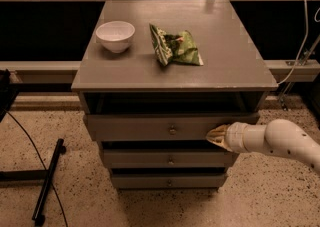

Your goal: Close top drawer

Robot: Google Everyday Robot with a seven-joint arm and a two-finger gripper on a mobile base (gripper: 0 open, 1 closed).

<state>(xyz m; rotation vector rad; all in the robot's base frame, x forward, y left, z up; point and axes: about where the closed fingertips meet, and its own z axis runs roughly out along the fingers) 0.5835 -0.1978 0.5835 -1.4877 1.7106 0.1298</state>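
Note:
The top drawer [150, 127] of the grey cabinet stands pulled out a short way, its front panel forward of the cabinet frame, with a small round metal knob [172, 130] at centre. My gripper [214, 135] comes in from the right on a white arm [280, 141]. Its tan tip rests against the right part of the drawer's front panel, to the right of the knob.
On the cabinet top [125, 71] sit a white bowl [115, 35] and a green snack bag [176, 47]. Two lower drawers [170, 160] are below. A black stand base [45, 181] and cable lie on the speckled floor at left. A rail runs behind.

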